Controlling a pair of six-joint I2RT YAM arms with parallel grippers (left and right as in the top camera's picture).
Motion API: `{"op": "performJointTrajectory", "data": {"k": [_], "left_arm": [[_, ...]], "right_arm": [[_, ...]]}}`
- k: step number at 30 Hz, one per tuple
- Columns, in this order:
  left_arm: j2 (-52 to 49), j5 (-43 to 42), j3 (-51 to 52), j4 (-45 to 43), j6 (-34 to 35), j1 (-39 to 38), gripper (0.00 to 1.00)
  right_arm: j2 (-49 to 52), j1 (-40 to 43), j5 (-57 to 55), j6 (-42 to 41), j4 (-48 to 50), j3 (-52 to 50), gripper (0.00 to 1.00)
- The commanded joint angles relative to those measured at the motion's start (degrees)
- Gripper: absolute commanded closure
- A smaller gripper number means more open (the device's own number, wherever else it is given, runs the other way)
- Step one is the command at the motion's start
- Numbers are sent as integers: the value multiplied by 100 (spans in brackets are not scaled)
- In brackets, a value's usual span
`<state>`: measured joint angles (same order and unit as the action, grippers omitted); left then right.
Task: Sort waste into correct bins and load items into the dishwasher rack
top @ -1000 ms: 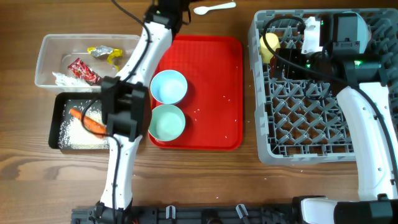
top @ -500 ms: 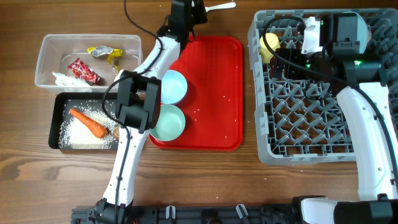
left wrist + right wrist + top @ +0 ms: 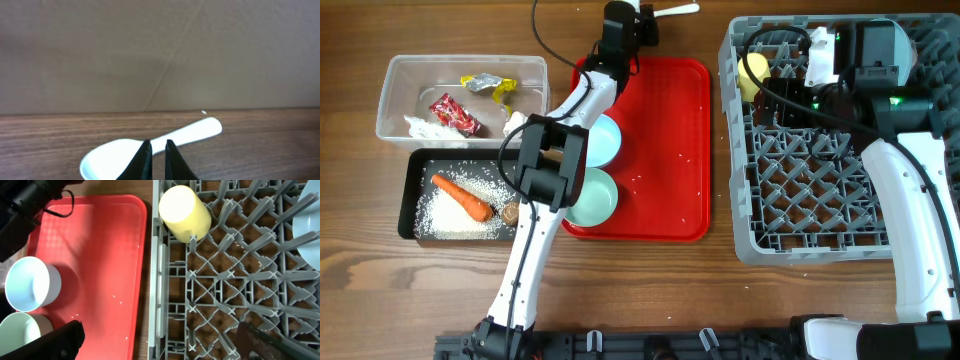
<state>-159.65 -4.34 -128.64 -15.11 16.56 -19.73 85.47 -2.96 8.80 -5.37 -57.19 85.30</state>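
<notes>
A white plastic spoon [image 3: 670,11] lies on the wood beyond the red tray; in the left wrist view the spoon [image 3: 115,156] sits just ahead of my left gripper [image 3: 157,146]. Its jaws stand a narrow gap apart with nothing between them. My right gripper [image 3: 167,342] hangs wide open and empty over the grey dishwasher rack [image 3: 820,185]. A yellow cup [image 3: 184,211] lies in the rack's far left corner, and a light blue plate [image 3: 307,227] stands at the right. The light blue bowl [image 3: 603,142] and mint bowl [image 3: 595,198] sit on the tray, partly under my left arm.
The red tray [image 3: 665,150] carries stray rice grains. A clear tub [image 3: 392,100] holds a red wrapper [image 3: 453,113], a silver-yellow wrapper [image 3: 488,86] and tissue [image 3: 420,127]. The black tray [image 3: 408,195] holds a carrot [image 3: 462,196], rice [image 3: 445,215] and a brown lump [image 3: 508,212].
My left arm has come down at the far edge, towards the spoon; its jaws have parted slightly. The right arm has not moved.
</notes>
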Motion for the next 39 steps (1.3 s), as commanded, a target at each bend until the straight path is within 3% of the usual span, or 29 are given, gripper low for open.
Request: {"op": "performJointTrajectory", "data": {"k": [1,9,20,22,31,35,39], "left_arm": [[-131,85,-48,-323,-138,85,90],[-415,142,-50,-833,-109,83,89],[-562,-26,-72,-409,-114,87,89],[-507,-308,-229,-81,-114,87,89],[-238,-393,-2660,3923,-289,96,91],[225,-398,-2675,4212,-286,57,92],[142,-352,-2649,3904,-289,7,93]], "right_arm": [[-52,-9,72,-81,15,87,0],[-50,-9,72,-81,17,85,0],[-50,-7,72,-81,17,85,0],[-50,-9,72,-81,15,85,0],[-52,-7,72,-81,17,85,0],[-50,-7,72,-81,15,85,0],[-52,-7,72,-81,15,85,0]]}}
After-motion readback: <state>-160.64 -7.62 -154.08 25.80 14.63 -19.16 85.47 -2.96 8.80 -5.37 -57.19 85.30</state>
